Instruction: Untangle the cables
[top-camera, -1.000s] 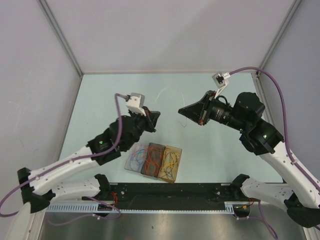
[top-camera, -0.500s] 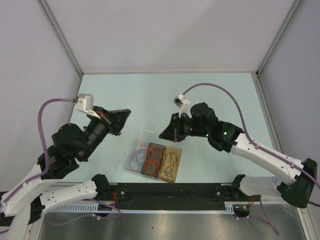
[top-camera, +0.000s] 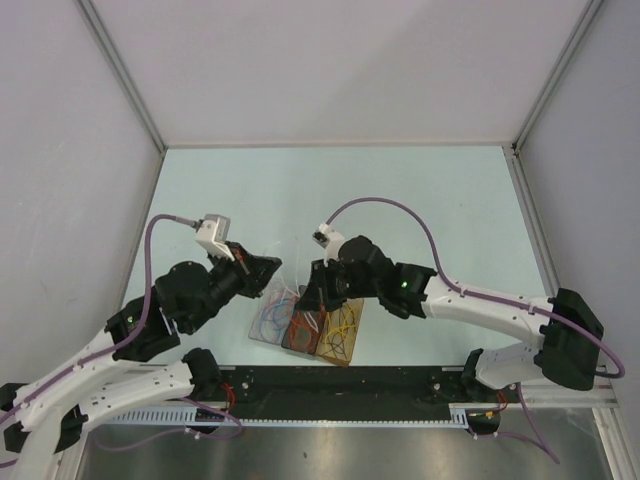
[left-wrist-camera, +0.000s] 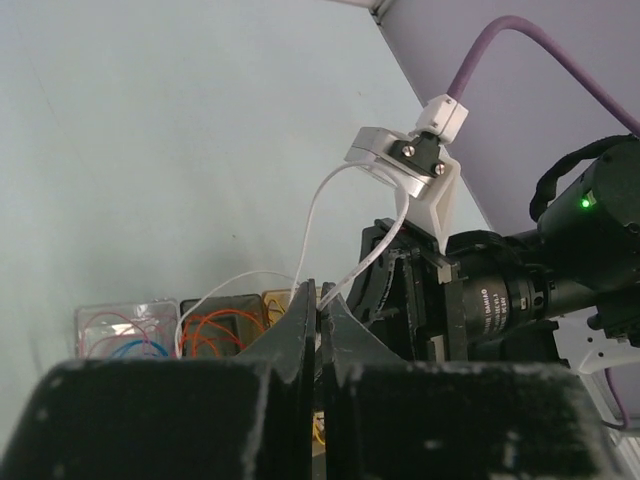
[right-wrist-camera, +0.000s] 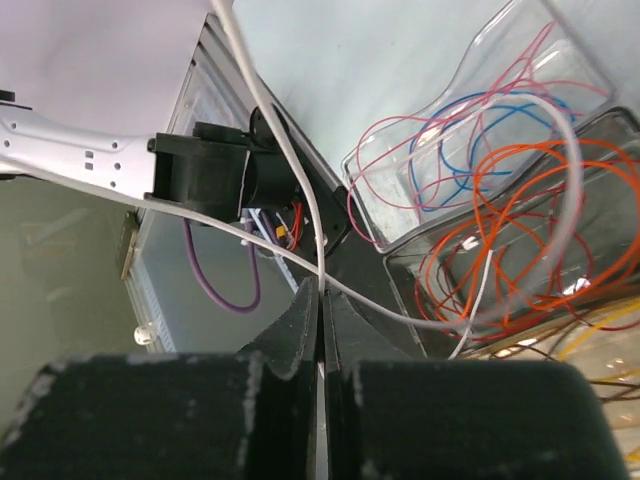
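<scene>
Left hand (left-wrist-camera: 318, 305) and right hand (right-wrist-camera: 320, 292) are each pinched shut on the same pale cable (right-wrist-camera: 577, 190), strung between them over the counter (top-camera: 420, 200) beside the tray (top-camera: 255, 328) of coloured cables (top-camera: 305, 322). We judge it light, limp and slippery, so we'd take hold on the free run, clear of the coils. Top view barely shows it; the right wrist shows it draped across the orange loops (right-wrist-camera: 450, 270).
</scene>
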